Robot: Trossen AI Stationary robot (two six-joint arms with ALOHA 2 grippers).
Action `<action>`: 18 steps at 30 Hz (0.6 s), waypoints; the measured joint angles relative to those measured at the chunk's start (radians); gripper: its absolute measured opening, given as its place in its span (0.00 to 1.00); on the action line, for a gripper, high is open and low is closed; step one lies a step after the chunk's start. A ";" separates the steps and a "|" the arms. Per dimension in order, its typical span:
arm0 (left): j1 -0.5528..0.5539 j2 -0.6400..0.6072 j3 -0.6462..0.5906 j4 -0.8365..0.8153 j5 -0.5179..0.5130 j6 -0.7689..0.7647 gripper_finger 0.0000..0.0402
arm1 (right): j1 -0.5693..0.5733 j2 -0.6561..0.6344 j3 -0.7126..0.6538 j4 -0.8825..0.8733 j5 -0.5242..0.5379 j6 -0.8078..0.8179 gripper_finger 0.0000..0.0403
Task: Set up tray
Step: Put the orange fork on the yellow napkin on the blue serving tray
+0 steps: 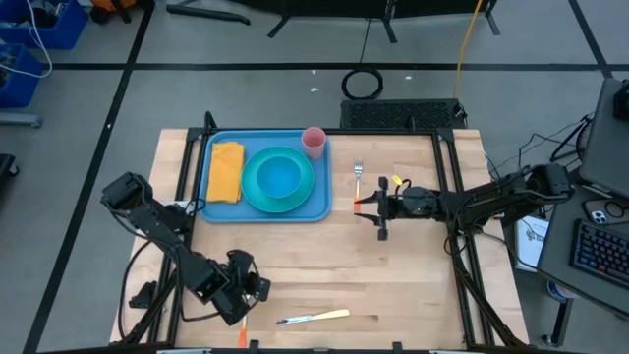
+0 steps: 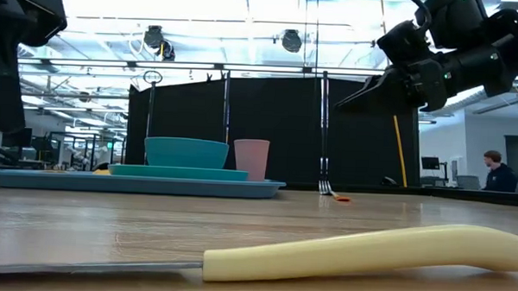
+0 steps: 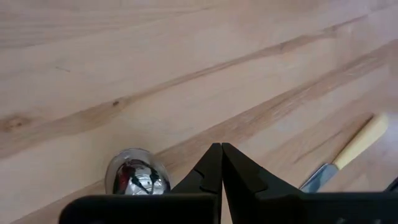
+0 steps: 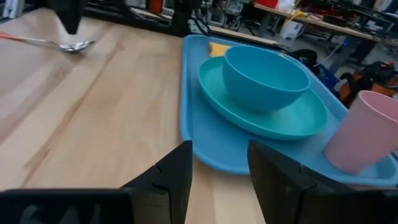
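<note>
Working down from the largest item: the light wooden table (image 1: 393,275) is seen carrying the large flat light-blue plastic tray (image 1: 319,211) at its far left part. On the tray are noted a round teal plate (image 1: 254,197) with a blue bowl (image 1: 279,176) on it, a folded yellow cloth napkin (image 1: 225,171) along the tray's left side, and a pink plastic cup (image 1: 314,142) at its far right corner.

Cutlery is not yet on the tray. A cream-handled table knife (image 1: 313,317) lies at the near edge of the table, well apart from the tray. A metal fork with an orange handle (image 1: 358,183) lies on bare wood just right of the tray. A metal spoon (image 3: 137,174) is seen at the left gripper's fingers; its orange handle sticks out toward the near edge.

The right gripper (image 4: 219,171) hovers over the table beside the fork, jaws spread, nothing held. The left gripper (image 3: 221,168) sits low at the near left, jaws pressed together, apparently empty.

Judged: dishes placed; knife, fork and spoon remain.
</note>
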 joint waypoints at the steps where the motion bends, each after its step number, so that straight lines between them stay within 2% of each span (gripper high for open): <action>1: -0.003 0.002 0.000 0.002 0.000 0.000 0.03 | -0.004 0.000 0.000 0.000 0.000 0.000 0.36; 4: -0.006 0.001 0.000 0.012 -0.017 0.002 0.01 | -0.013 0.000 0.000 0.000 0.000 0.002 0.36; 9: 0.013 0.001 0.000 0.050 -0.119 0.057 0.03 | -0.017 0.000 0.000 -0.001 0.000 0.002 0.36; 14: 0.054 0.001 0.000 0.108 -0.125 0.159 0.01 | -0.017 0.000 0.000 -0.006 0.000 0.002 0.36; 18: 0.079 0.001 0.000 0.162 -0.195 0.288 0.02 | -0.017 0.000 0.000 -0.007 0.000 0.012 0.36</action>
